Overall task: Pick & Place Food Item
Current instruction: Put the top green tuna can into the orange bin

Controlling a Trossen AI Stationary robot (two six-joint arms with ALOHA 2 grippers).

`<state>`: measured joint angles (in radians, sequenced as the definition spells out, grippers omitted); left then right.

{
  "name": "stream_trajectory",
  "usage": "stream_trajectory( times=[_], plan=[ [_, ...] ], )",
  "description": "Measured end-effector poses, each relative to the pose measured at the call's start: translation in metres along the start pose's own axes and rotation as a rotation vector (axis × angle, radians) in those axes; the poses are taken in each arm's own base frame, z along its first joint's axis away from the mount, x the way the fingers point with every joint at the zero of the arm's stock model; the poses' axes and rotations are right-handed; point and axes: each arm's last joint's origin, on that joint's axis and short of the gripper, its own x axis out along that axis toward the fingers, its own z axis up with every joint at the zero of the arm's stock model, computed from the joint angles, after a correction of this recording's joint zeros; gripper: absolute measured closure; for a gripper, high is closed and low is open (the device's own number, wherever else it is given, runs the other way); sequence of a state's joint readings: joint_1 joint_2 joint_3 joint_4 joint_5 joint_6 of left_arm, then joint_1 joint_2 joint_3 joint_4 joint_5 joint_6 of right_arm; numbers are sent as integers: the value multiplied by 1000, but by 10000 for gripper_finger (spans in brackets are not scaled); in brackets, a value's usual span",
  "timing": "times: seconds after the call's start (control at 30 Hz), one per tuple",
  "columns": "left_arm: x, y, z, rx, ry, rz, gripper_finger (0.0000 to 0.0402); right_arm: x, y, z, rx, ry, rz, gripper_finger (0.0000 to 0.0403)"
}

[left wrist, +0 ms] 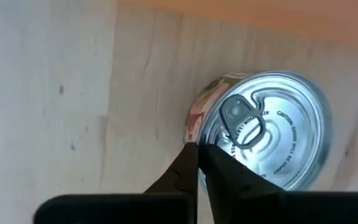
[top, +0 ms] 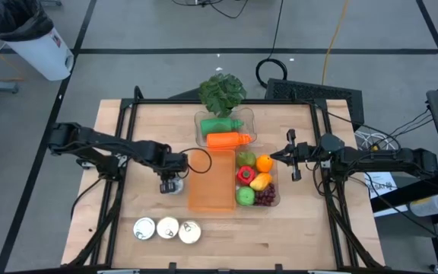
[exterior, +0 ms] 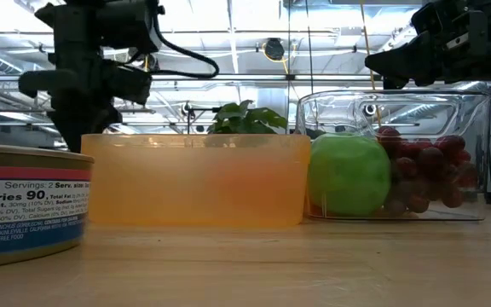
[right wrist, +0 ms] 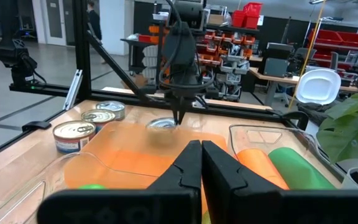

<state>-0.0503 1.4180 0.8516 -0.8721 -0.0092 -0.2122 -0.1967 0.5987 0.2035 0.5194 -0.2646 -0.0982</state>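
The landmark here is the shallow translucent orange plastic tray (top: pixel 211 183) at the middle of the light wooden table (top: pixel 128 251).

From above, a small silver tin can with a ring-pull lid (top: pixel 172 185) stands just beside the tray's left long edge, and the left gripper (top: pixel 170 181) hangs directly over it, hiding most of the lid. Only the left wrist view settles the contact: the two dark fingers (left wrist: pixel 188 168) are pressed together with no gap, their tips down at the can's rim (left wrist: pixel 266 134), and nothing is between them. The can stands upright on the wood, the tray's orange edge just past it.

The right gripper (top: pixel 289 156) waits beyond the tray's right side, above the clear plastic bin (top: pixel 274 199) that touches the tray. Its own wrist view shows its fingers (right wrist: pixel 188 165) closed tight and empty.

The high view alone shows the bin's contents: a red pepper, an orange, a yellow fruit, a green apple (top: pixel 245 195) and dark red grapes (top: pixel 265 197). The low view shows only the apple and grapes through the clear wall. A second clear bin (top: pixel 251 114) off the tray's far end holds an orange bottle (top: pixel 228 140) and a green bottle (top: pixel 220 125), with a leafy green plant (top: pixel 221 90) behind it.

Three more lidded tin cans (top: pixel 167 228) sit in a row near the table's front edge, left of the tray's near end. Bare wood lies open left of the tray, between the single can and that row.
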Motion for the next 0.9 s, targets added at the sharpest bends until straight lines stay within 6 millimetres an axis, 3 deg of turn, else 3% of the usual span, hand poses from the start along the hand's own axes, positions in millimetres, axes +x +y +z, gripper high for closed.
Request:
stream_trajectory(
  times=[0.4,0.63,0.9],
  plan=[
    [-14,-2,-9,-44,-18,4,394,0,0,0,0,0,0,403],
    [-14,4,-4,-234,-42,-58,295,0,0,0,0,0,0,403],
    [-6,7,4,-199,-42,-68,178,0,0,0,0,0,0,403]
  ],
)
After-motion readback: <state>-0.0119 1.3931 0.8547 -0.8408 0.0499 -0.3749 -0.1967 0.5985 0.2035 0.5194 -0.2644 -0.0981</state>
